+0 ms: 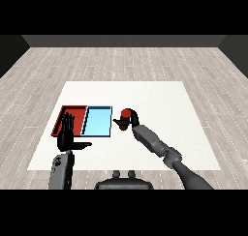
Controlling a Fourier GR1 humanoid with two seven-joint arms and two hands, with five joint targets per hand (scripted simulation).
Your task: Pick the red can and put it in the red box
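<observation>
Grey plank flooring is seen around a white table [145, 92], on which the whole task is laid out. The red can [126, 116] is found just to the right of the light blue tray [98, 121], upright or nearly so, and is wrapped by the curled fingers of the right hand [131, 121]. Whether it is already lifted off the surface cannot be told. So the pick is judged to be done or nearly done, while the placing is not yet carried out: the red tray [72, 110], on the far side of the light blue tray from the can, is seen without it. The left hand [67, 133] is held with straight fingers over the red tray's near left corner, holding nothing.
</observation>
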